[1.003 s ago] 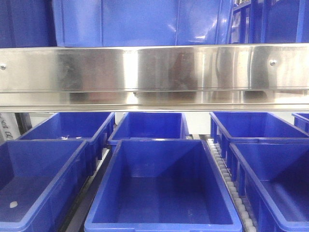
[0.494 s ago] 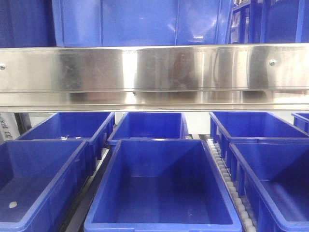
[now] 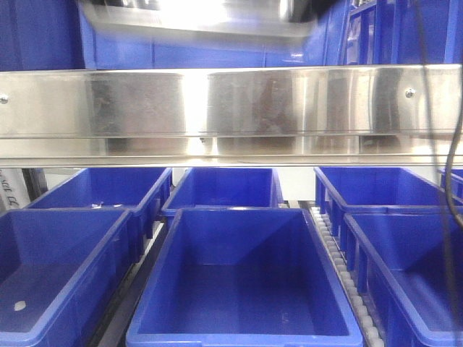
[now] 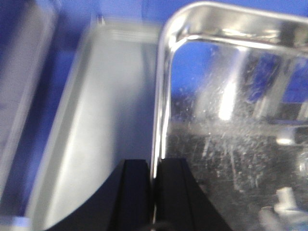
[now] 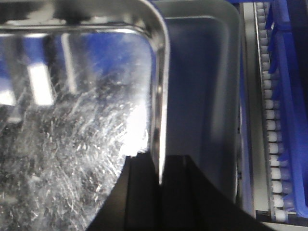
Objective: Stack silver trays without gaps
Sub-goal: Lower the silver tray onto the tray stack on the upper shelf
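In the left wrist view my left gripper (image 4: 155,166) is shut on the left rim of a shiny silver tray (image 4: 231,125), its black fingers (image 4: 134,192) either side of the thin wall. A second silver tray (image 4: 110,120) lies below it, offset to the left and blurred. In the right wrist view my right gripper (image 5: 160,163) is shut on the same held tray's (image 5: 72,134) right rim. The lower tray (image 5: 202,86) shows beneath, offset to the right. In the front view the held tray (image 3: 195,18) is a blurred silver band at the top edge; the grippers are dark blurs at its two ends.
A long brushed-steel shelf rail (image 3: 231,108) crosses the front view. Several empty blue bins (image 3: 242,282) sit on the lower shelf. A white roller track (image 5: 272,120) and a blue bin wall (image 5: 293,96) run along the right. Black cables (image 3: 452,166) hang at the right.
A blurred silver tray has come into the top of the front view, above the shelf rail, and black cables have appeared at the right. The bins have not moved.
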Controlling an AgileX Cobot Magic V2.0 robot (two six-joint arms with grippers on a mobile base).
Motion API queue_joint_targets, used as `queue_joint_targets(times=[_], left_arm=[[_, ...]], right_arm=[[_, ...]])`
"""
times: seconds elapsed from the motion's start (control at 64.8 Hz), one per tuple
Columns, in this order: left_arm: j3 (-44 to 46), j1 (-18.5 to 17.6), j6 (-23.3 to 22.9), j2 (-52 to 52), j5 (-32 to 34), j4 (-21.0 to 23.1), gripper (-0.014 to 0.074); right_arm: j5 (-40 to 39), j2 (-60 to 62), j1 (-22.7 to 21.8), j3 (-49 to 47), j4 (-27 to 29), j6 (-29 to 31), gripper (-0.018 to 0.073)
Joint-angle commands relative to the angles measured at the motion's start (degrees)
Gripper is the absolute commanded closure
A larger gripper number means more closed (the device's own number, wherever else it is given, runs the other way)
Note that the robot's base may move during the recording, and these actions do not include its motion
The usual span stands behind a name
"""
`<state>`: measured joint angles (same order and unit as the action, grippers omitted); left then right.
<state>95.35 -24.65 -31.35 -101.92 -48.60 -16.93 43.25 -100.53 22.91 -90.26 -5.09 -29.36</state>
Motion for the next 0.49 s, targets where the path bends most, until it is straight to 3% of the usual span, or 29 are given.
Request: queue_joint_targets(times=[0.0,0.37,0.478], left_arm=[[0.3,0.0,0.2,-1.4,3.0,0.8,0.0612],[0.3,0.0,0.2,-3.5,4.5,0.2,0.0612],[0.3,0.0,0.2,-3.5,4.6,0.0,0.0576]], right_arm=[[-4.5,-0.6,0.0,-0.5,0.5,1.6,0.0636],[-5.5,-3.4,0.0,-0.5,0.5,1.6,0.0629],[-6.5,-3.4,-0.2,-0.5,0.3,1.6,0.0456]])
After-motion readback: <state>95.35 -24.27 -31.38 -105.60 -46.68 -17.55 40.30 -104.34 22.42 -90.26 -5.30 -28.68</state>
